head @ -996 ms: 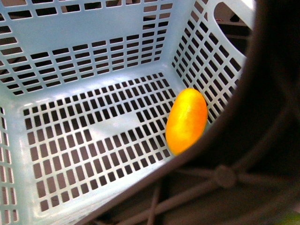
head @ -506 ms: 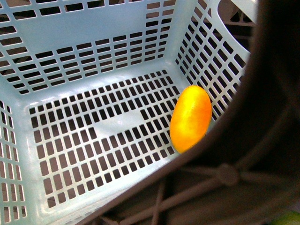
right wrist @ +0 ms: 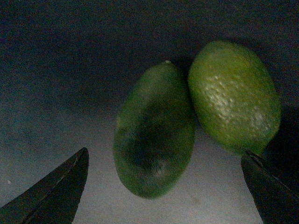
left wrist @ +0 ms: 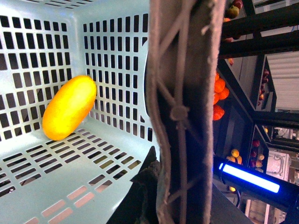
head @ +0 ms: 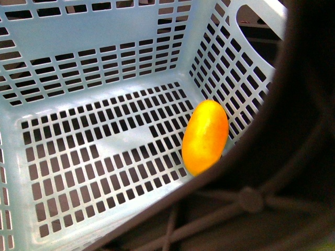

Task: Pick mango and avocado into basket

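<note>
The smooth yellow-orange mango (head: 205,137) is laid in the slotted turquoise plastic basket (head: 104,31), by its right wall. The dark green oval avocado (right wrist: 154,130), touching a brighter green fruit (right wrist: 233,98), is framed by the right end effector (right wrist: 164,153), fingers apart; closure on it alone is needed.

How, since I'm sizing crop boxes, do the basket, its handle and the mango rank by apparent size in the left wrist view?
1. basket, covering the most area.
2. handle, though it sits nearest the camera, which inflates it.
3. mango, clearly smallest.
</note>
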